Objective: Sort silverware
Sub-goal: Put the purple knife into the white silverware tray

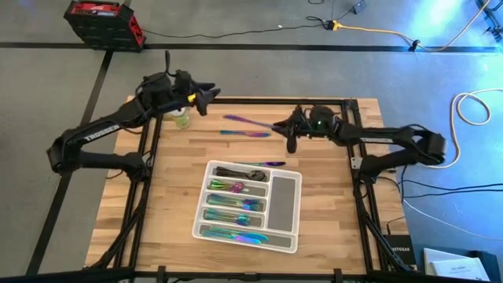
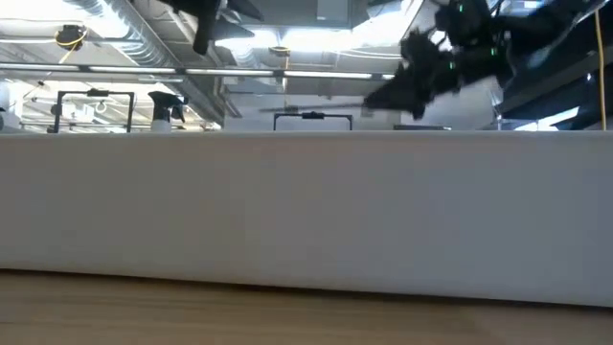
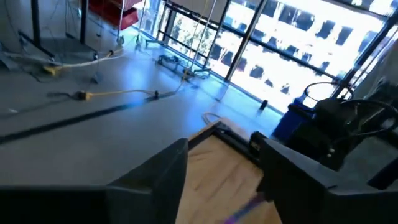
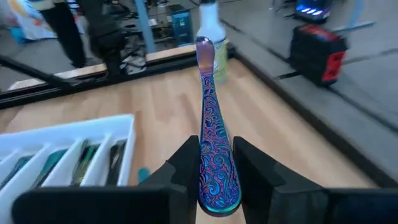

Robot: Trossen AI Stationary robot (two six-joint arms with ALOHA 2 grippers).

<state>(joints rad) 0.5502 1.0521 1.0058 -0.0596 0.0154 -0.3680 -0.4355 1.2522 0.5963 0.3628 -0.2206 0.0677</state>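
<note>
Most of the silverware point(image 1: 236, 208) already lies in the white compartment tray point(image 1: 284, 191) at the centre of the surface point(image 1: 330, 228): iridescent pieces fill the narrow slots, and a dark piece lies in the slot nearest the far edge. One piece rests on the wood just beyond the tray's far rim point(image 1: 271, 163). The wide slot on the tray's right side appears empty.

Remaining work, as judged from the present layout:
- One iridescent utensil point(image 4: 211, 149) is pinched by its handle between the fingers of the right hand point(image 4: 212, 177), raised above the surface beyond the tray. Its type cannot be told.
- Two loose pieces lie on the bare wood between the tray and the far edge, one just beside the right hand.

The sort is judged largely complete, with these few pieces left.

The left hand point(image 1: 206, 96) hovers at the far left of the surface, fingers spread, gripping nothing.

A yellow-green spray bottle point(image 1: 181, 118) stands below the left arm near the far left corner, well apart from the tray. It does not block the path from the held utensil to the tray. A red-and-black case point(image 1: 104, 22) sits on the floor beyond the surface.
</note>
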